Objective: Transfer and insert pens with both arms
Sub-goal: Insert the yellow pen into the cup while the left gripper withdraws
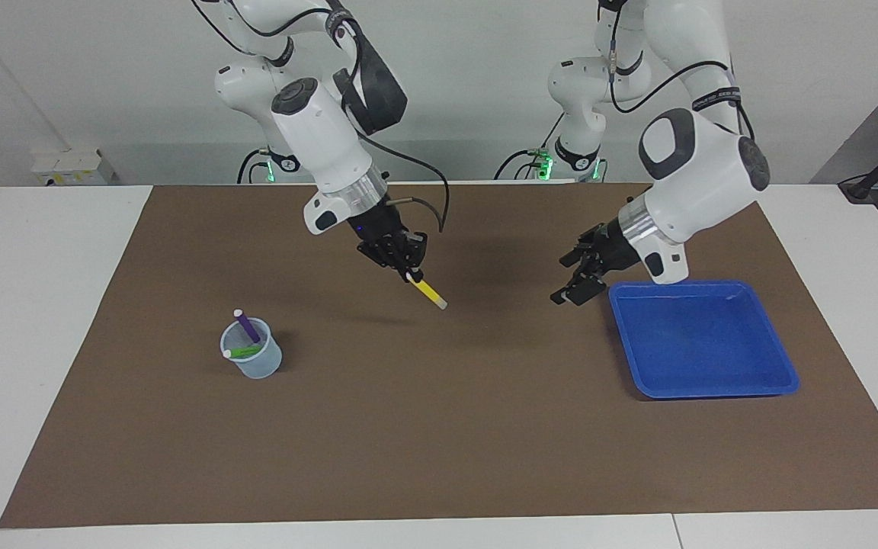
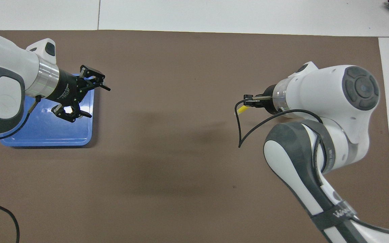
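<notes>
My right gripper (image 1: 412,273) is shut on the yellow pen (image 1: 429,292) and holds it tilted over the brown mat, pale end down and toward the tray. The pen also shows in the overhead view (image 2: 242,108), sticking out of the right gripper (image 2: 248,101). The purple pen (image 1: 247,326) and the green pen (image 1: 243,352) stand in a clear cup (image 1: 254,360) toward the right arm's end of the table. The right arm hides the cup in the overhead view. My left gripper (image 1: 570,278) is open and empty over the blue tray's edge, as the overhead view (image 2: 96,101) also shows.
A blue tray (image 1: 713,393) lies on the mat (image 1: 439,427) toward the left arm's end, with nothing in it; it also shows in the overhead view (image 2: 52,135). A black cable (image 2: 240,135) hangs from the right wrist.
</notes>
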Robot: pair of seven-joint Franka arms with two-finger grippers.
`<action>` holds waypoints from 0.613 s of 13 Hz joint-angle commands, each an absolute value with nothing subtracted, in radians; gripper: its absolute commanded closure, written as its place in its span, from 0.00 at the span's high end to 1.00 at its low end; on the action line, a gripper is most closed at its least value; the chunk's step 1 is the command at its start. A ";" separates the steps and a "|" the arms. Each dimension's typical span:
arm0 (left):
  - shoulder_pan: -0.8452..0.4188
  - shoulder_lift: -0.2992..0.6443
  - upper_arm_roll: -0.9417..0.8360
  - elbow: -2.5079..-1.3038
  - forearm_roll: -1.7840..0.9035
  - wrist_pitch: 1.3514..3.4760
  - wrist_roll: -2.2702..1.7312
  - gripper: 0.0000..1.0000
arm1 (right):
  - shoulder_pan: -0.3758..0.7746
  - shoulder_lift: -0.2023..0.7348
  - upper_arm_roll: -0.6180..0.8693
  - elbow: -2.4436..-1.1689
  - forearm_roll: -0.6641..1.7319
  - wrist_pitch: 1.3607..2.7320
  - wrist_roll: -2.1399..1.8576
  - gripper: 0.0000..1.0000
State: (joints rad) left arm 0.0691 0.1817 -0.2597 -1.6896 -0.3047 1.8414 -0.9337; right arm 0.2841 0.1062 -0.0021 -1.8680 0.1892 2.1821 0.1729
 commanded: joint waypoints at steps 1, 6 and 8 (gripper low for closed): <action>0.061 0.155 -0.258 -1.692 -0.252 1.822 -0.901 1.00 | 0.221 0.071 0.006 -1.867 0.143 2.126 -0.022 0.00; 0.072 0.155 -0.250 -1.692 -0.250 1.841 -0.815 1.00 | 0.105 0.040 0.002 -1.842 0.054 2.049 -0.360 0.00; 0.077 0.153 -0.250 -1.693 -0.239 1.853 -0.744 1.00 | 0.059 0.034 0.002 -1.842 0.034 2.049 -0.484 0.00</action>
State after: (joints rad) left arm 0.0718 0.1675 -0.2525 -1.6877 -0.2645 1.8444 -0.8044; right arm 0.1008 0.0451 -0.0085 -1.8459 0.0605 2.0706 -0.3844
